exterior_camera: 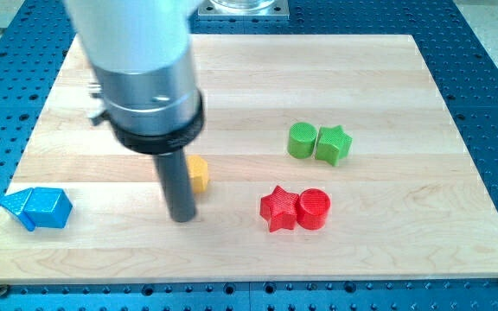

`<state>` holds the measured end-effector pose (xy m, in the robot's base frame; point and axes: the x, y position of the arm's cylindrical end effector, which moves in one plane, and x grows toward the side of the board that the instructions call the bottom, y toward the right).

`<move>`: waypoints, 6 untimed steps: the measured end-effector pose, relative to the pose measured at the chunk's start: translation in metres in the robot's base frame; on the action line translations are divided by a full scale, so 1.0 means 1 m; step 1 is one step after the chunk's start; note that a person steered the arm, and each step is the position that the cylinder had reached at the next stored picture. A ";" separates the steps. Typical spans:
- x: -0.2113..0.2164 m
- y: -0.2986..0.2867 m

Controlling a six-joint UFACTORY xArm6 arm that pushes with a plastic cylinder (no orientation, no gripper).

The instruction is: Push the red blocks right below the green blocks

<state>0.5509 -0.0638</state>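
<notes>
A red star block (278,208) and a red cylinder block (314,208) sit touching side by side at the view's lower middle. A green cylinder block (301,140) and a green star block (334,144) sit touching each other above them, slightly to the right. My tip (181,216) rests on the board well to the left of the red star, with a gap between them. The rod's upper part and the arm's grey body cover the board's upper left.
A yellow block (198,173) sits just right of the rod, partly hidden behind it. Two blue blocks (38,208) lie together near the board's lower left edge. The wooden board (387,250) lies on a blue perforated table.
</notes>
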 end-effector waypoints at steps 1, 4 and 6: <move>0.010 0.016; 0.022 0.112; 0.006 0.157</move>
